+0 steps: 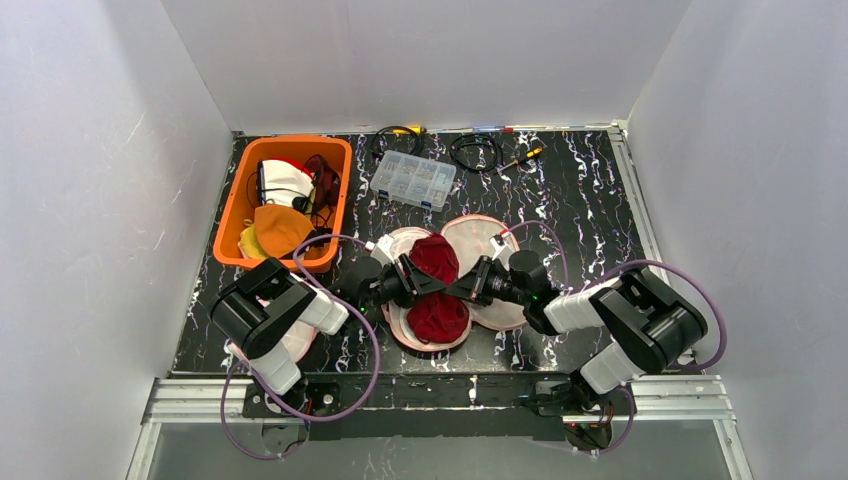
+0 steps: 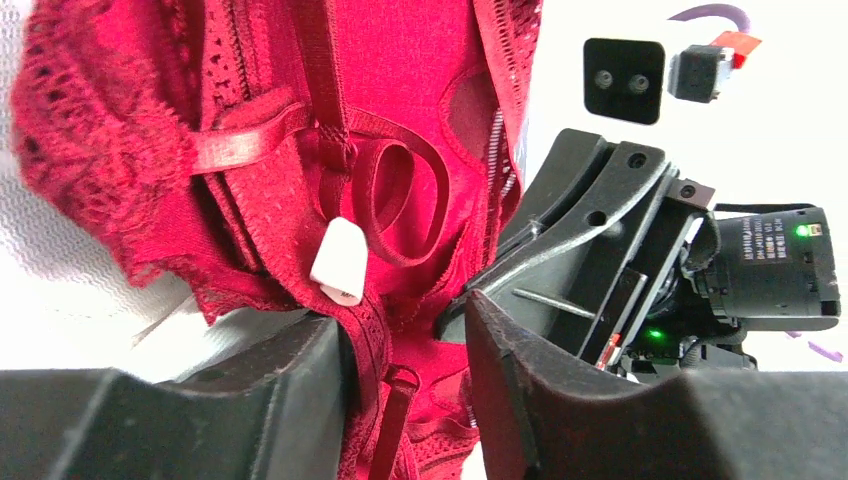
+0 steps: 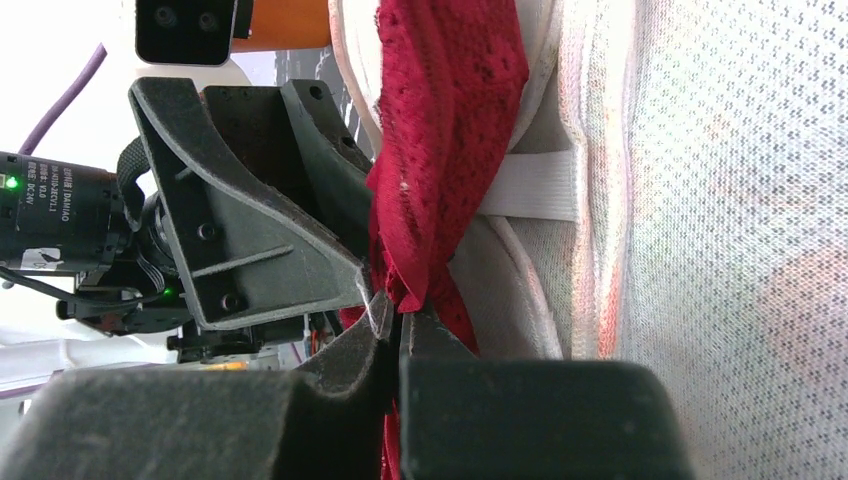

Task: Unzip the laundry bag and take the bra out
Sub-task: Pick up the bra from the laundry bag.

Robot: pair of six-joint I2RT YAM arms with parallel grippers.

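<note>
Bag lies unzipped; the step in hand is removal. Dark red lace bra (image 1: 437, 315) sits centre frame on the open white mesh laundry bag (image 1: 478, 238). Right gripper (image 3: 395, 325) is pinched on its lace edge. Left gripper (image 2: 405, 330) stands half-open astride the centre band, gripping nothing. Next, I judge: close the left gripper on the bra and open the right to let go.

Black-and-white arms (image 1: 262, 318) carry dark jaws and purple cables (image 1: 377, 345) (green motor lights (image 2: 805, 231)).
</note>
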